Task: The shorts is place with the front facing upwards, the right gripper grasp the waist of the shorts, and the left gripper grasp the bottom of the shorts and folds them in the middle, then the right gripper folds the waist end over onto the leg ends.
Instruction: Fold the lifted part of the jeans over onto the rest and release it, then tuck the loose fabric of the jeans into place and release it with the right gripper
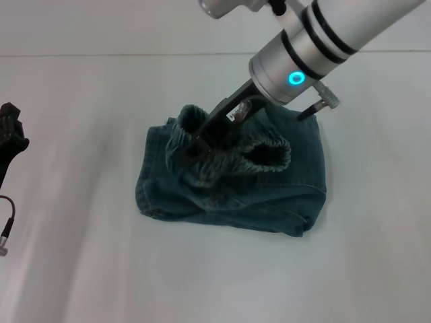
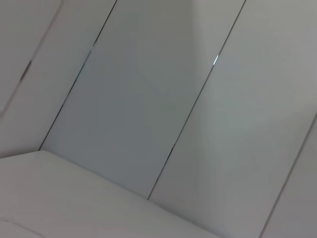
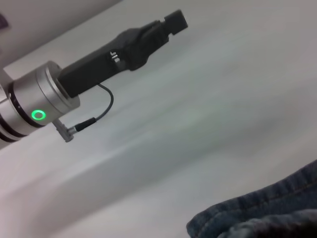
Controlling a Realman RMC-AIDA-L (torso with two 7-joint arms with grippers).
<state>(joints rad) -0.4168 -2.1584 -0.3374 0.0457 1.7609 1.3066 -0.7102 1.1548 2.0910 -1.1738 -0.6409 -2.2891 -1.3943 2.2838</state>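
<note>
The shorts (image 1: 269, 192) are seen as washed denim cloth; matt white table (image 1: 81, 269); brushed metal arm segment (image 1: 279, 64)

right end effector (image 1: 202, 138) reaching down from silver arm, left end effector (image 1: 10, 138) parked aside

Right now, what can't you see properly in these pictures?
- Right gripper, head view: its tip is sunk in the folds of the waist, so its hold is hidden.
- Left gripper, head view: cut off by the left edge.
- Shorts, right wrist view: only a corner shows; the picture's edge cuts off the rest.
- Left wrist view: only pale panels, no shorts, no gripper.
</note>
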